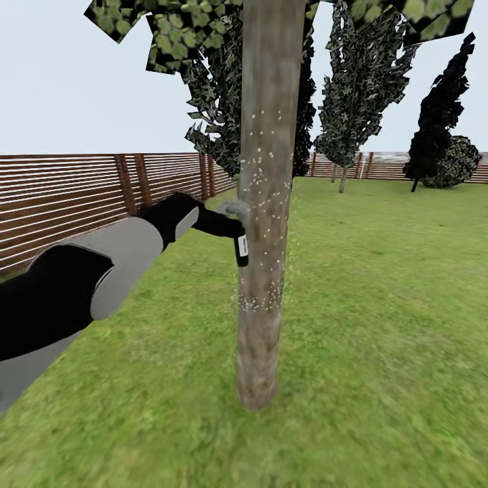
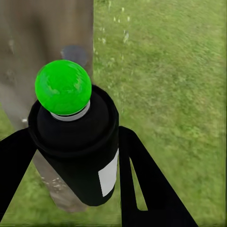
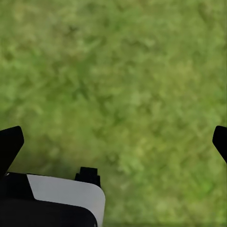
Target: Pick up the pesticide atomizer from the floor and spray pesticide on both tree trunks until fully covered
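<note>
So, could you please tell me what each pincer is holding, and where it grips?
The left pincer clamps the black spray bottle with a green top around its body. The right pincer is open over grass.

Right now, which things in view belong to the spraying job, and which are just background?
Job:
- pesticide atomizer, held in the left end effector
- tree trunk, speckled with spray

Background:
- grass floor
- wooden fence
- dark cone-shaped trees
- right end effector, open over grass

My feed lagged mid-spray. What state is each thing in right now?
Pesticide atomizer: gripped, green top, held close beside the trunk.
Left pincer: shut on the atomizer.
Right pincer: open, over grass.
Tree trunk: upright, speckled with white droplets in places.
</note>
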{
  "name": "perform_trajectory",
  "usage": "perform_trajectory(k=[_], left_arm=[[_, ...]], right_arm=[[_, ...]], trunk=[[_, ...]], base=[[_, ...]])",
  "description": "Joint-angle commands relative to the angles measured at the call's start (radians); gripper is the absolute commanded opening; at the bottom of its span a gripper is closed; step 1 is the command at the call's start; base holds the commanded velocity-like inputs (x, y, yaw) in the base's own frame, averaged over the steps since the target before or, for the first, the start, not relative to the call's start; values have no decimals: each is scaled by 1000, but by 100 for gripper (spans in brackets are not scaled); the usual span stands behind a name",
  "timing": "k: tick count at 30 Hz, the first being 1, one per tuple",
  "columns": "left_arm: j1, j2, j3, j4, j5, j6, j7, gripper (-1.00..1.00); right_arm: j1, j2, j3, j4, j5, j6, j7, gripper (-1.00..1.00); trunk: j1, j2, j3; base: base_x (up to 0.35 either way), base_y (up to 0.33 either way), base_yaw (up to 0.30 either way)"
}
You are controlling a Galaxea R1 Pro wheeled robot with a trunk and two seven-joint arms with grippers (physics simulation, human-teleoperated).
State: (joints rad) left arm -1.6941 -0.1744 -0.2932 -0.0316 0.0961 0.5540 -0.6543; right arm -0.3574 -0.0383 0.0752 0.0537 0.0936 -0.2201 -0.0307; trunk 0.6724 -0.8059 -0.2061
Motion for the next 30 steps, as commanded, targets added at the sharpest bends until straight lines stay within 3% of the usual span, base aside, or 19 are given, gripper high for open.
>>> perform_trajectory(k=[1,11,22,23,25,26,30], left_arm=[[7,0,5,0,1,-4,2,-100],[88,0,6,1,-1,-142,6,-100],[119,7,7,-1,-2,-155,11,-100],[128,16,7,-1,-2,-157,18,-100],[151,45,7,0,-1,-254,28,-100],[159,51,8,1,-1,-271,31,-100],[200,59,6,1,-1,-299,142,-100]], right_arm=[[0,0,0,0,0,0,0,100],[0,0,0,0,0,0,0,100],[0,3,-1,0,-2,0,2,100],[0,2,-1,0,-2,1,2,100],[0,1,-2,0,-2,1,2,100],[0,0,-2,0,-1,1,1,100],[0,-1,-2,0,0,-1,0,100]], trunk=[[0,0,0],[0,0,0],[0,0,0],[0,0,0],[0,0,0],[0,0,0],[0,0,0]], base=[[0,0,0],[0,0,0],[0,0,0],[0,0,0],[0,0,0],[0,0,0],[0,0,0]])
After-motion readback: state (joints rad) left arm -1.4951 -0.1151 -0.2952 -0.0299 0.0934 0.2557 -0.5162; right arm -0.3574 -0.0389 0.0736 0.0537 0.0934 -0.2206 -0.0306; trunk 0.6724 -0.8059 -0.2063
